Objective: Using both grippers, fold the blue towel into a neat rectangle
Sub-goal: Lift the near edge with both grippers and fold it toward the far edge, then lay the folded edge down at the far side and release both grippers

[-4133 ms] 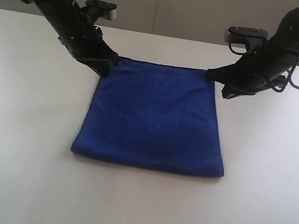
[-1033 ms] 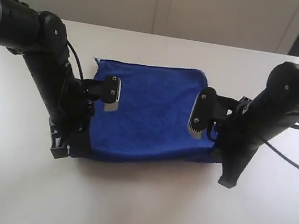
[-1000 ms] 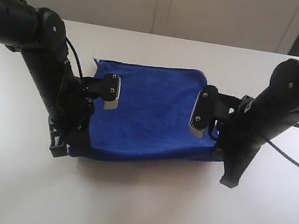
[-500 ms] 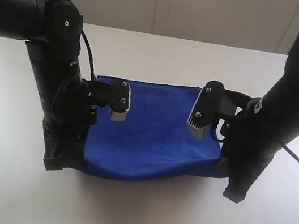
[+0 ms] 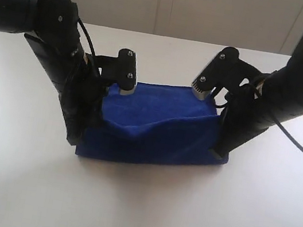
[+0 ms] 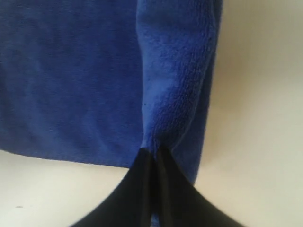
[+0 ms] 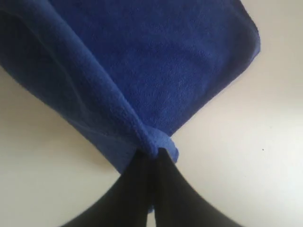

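Observation:
The blue towel [image 5: 153, 140] lies folded on the white table, its near edge lifted into a sagging upright flap between my two grippers. My left gripper [image 5: 78, 135] is shut on the towel's left end, and my right gripper [image 5: 220, 153] is shut on its right end. In the left wrist view the black jaws [image 6: 152, 153] pinch a bunched ridge of the towel [image 6: 85, 71]. The right wrist view shows the jaws [image 7: 154, 152] closed on a rolled corner of the towel [image 7: 165, 61].
The white table [image 5: 140, 216] stretches out on all sides of the towel. Both black arms slant down from the upper left and upper right. A pale wall [image 5: 169, 6] stands behind the table's far edge.
Both grippers have risen and moved toward the table's near side. The held edge of the towel has come up with them, so the towel now stands as a flap.

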Motion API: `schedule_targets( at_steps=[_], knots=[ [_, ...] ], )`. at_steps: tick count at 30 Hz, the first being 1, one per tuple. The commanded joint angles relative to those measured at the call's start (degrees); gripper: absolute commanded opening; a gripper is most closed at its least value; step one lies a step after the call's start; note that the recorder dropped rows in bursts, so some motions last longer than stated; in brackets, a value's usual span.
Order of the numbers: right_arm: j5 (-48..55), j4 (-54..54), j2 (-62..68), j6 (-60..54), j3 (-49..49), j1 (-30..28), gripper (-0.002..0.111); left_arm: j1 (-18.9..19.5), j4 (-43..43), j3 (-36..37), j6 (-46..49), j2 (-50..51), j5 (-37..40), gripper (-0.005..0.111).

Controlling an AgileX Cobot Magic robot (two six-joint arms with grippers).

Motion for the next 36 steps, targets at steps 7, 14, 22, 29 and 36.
schedule_targets(
  at_steps=[7, 14, 22, 29, 36],
  knots=[
    [-5.83, -4.72, 2.72, 3.4, -0.07, -0.34, 0.0, 3.75, 3.71, 0.37, -6.45, -0.51, -10.68, 0.0],
    [-15.23, -5.61, 3.79, 6.24, -0.07, -3.29, 0.0, 5.25, 3.71, 0.37, -7.6, -0.41, -13.34, 0.0],
    [-21.05, -5.73, 7.57, 6.24, -0.07, -4.71, 0.0, 5.25, 3.71, 0.37, -8.54, 2.01, -19.29, 0.0],
    [-22.35, -5.73, 10.31, 6.24, -2.28, -6.89, 0.0, 5.25, 3.71, 0.37, -9.04, 4.25, -25.45, 0.0],
    [-23.1, -5.73, 13.66, 6.24, -5.36, -6.89, 0.0, 6.49, 4.18, 0.27, -7.84, 4.39, -28.15, 0.0]
  ],
)
